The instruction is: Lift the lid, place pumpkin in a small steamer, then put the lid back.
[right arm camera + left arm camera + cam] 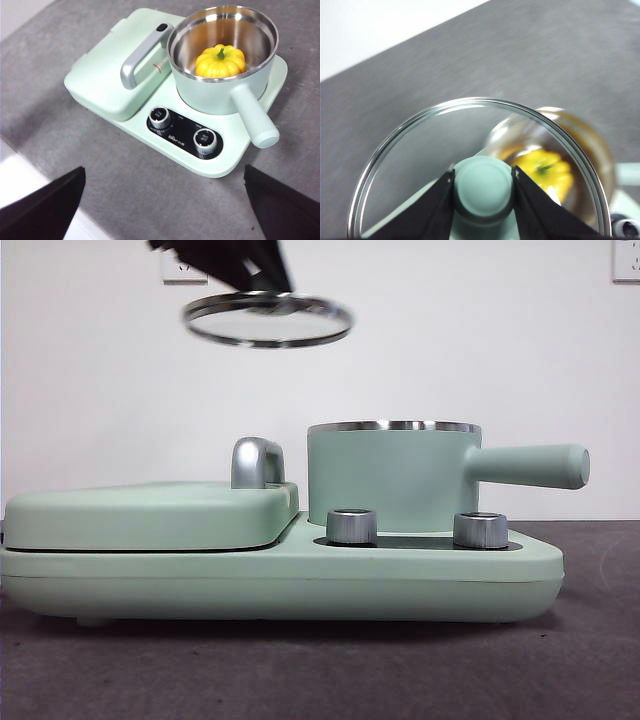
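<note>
Writing: small white print on the black control panel [184, 134] between the two steel knobs [160, 116], too small to read; no other labels legible. Pot [392, 478] sits on the right half of the mint-green cooker base [300, 580], open at the top, its long straight handle [530, 466] lying level and pointing right in the front view; in the right wrist view the handle runs out over the base edge. Inside the pot: the pumpkin [220, 61], upright on the steel floor, green stem up, off-centre against the wall. It is also visible through the glass in the left wrist view [546, 170], blurred. Lid [268, 319] is off the pot, in the air above and to the left of it, over the griddle cover [150, 515], roughly level with a slight tilt. Left gripper [483, 186] has the lid by its mint knob [483, 187], one jaw touching each side, closed only to the knob's width. Right gripper [164, 200] is high and back from the cooker, jaws spread wide, holding nothing. The griddle cover is closed on the left half of the base, chrome handle [256, 462] standing near the pot. Grey table [45, 75] under everything.
</note>
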Controlling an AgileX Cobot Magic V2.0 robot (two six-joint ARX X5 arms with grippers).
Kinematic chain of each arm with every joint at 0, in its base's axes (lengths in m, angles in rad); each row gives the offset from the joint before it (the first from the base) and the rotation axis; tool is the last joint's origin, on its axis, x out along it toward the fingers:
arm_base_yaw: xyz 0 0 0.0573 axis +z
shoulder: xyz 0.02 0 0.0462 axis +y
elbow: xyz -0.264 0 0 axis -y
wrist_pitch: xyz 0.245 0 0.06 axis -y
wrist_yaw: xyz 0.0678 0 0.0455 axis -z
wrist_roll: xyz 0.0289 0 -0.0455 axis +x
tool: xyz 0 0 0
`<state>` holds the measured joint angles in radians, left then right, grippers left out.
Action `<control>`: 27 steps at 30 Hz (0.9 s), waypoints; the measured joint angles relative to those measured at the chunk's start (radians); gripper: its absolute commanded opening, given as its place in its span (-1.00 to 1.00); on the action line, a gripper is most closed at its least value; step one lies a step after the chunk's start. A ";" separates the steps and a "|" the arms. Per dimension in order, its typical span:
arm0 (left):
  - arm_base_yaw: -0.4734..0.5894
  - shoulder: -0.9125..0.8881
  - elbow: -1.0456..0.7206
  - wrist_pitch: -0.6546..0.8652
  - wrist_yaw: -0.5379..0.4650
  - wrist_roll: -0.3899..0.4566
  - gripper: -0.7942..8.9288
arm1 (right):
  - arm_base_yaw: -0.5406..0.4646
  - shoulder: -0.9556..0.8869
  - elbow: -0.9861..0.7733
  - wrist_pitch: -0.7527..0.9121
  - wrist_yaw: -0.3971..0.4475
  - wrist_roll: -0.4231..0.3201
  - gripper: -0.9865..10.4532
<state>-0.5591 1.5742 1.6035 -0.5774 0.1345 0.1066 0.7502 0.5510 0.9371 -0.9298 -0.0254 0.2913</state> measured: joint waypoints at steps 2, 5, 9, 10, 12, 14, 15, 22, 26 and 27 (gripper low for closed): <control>-0.029 0.006 0.000 0.029 0.039 0.014 -0.67 | 0.000 -0.006 -0.013 0.008 0.000 0.012 0.03; -0.065 0.022 0.000 0.056 0.083 0.025 -0.67 | 0.000 -0.006 -0.017 0.019 0.003 0.022 0.03; -0.105 0.053 0.000 0.086 0.098 0.032 -0.68 | 0.000 -0.006 -0.017 0.059 0.003 0.027 0.03; -0.111 0.064 0.000 0.095 0.098 0.032 -0.68 | 0.000 -0.006 -0.017 0.064 0.003 0.028 0.03; -0.118 0.089 0.000 0.110 0.098 0.032 -0.68 | 0.000 -0.006 -0.017 0.074 0.003 0.028 0.03; -0.122 0.119 0.000 0.127 0.098 0.032 -0.73 | 0.000 -0.006 -0.017 0.075 0.003 0.028 0.03; -0.123 0.133 0.000 0.138 0.098 0.032 -0.73 | 0.000 -0.006 -0.017 0.074 0.003 0.028 0.03; -0.125 0.204 0.000 0.208 0.097 0.040 -0.73 | 0.000 -0.006 -0.017 0.074 0.001 0.029 0.03; -0.125 0.219 0.000 0.240 0.097 0.068 -0.73 | 0.000 -0.006 -0.017 0.075 0.001 0.032 0.03; -0.125 0.223 0.000 0.242 0.097 0.072 -0.73 | 0.000 -0.006 -0.017 0.075 0.001 0.032 0.03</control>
<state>-0.6838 1.7973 1.6032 -0.3355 0.2314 0.1783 0.7502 0.5446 0.9199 -0.8551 -0.0246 0.3233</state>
